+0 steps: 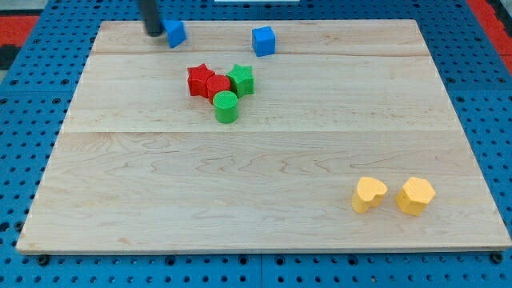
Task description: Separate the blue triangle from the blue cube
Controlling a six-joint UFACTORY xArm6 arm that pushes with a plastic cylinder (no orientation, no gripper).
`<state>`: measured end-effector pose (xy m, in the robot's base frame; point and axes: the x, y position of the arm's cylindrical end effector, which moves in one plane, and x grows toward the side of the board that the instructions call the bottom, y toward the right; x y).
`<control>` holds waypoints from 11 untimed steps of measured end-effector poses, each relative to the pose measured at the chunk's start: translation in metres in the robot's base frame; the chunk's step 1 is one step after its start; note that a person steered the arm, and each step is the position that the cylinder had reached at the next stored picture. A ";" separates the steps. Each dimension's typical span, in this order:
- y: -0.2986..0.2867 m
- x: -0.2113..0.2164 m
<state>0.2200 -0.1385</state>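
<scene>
Blue triangle point(176, 34): lay at the view's top left of the board, touching or just beside my tip on the tip's right side.
Blue triangle heading: its narrow end seemed to point toward the view's left, at my tip, with its long axis running roughly left to right; the block was too small in the view to be sure.
My tip point(152, 33): the dark rod came down from the view's top edge and its lower end met the wooden board point(264, 160) near the top left corner.
Claw state: the arm carried no claw, only the plain rod, so it clasped nothing and could only push.
Blue cube point(263, 41): stood well apart from my tip, farther to the view's right along the same top strip of the board, with bare wood between it and the blue triangle.
Red star point(198, 78), red block point(217, 86), green star point(241, 78), green cylinder point(226, 106): huddled together, touching, below and to the right of my tip.
Yellow heart point(368, 194) and yellow hexagon point(415, 195): sat side by side, near each other, far from my tip at the view's bottom right.
</scene>
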 end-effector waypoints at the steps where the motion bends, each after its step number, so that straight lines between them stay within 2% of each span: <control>1: 0.085 -0.006; 2: 0.104 -0.024; 3: 0.111 -0.022; 5: 0.132 0.055; 7: 0.031 -0.003; 8: 0.075 -0.027; 9: 0.140 -0.018; 11: 0.138 0.044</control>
<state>0.2635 -0.0001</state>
